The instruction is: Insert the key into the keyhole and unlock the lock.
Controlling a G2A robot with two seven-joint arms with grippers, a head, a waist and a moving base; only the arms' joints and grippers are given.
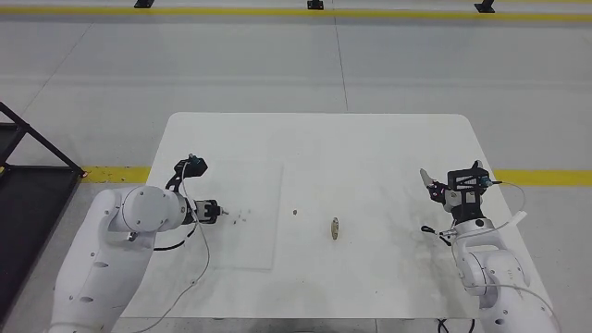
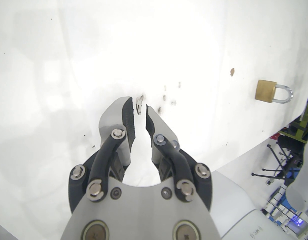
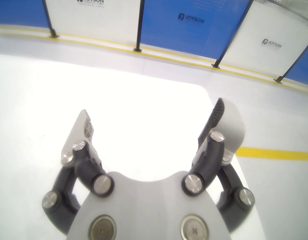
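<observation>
A small silver key (image 2: 139, 104) lies flat on the white table (image 1: 370, 148). My left gripper (image 2: 139, 103) is low over it, its ribbed fingertips (image 2: 127, 111) on either side of the key with a narrow gap left, so it is open. The brass padlock (image 2: 266, 91) with its steel shackle lies on the table farther toward the middle, also seen as the padlock (image 1: 334, 228) in the top view. My left gripper (image 1: 220, 211) is well apart from it. My right gripper (image 3: 152, 111) hangs open with nothing in it above the table's right side, right gripper (image 1: 451, 176).
Small dark specks (image 2: 169, 99) dot the table just past the key. A thin clear sheet (image 1: 259, 240) covers the table's left part. A black stand (image 1: 28, 148) is off the table's left edge. Blue and white fence panels (image 3: 189, 18) stand on the floor beyond.
</observation>
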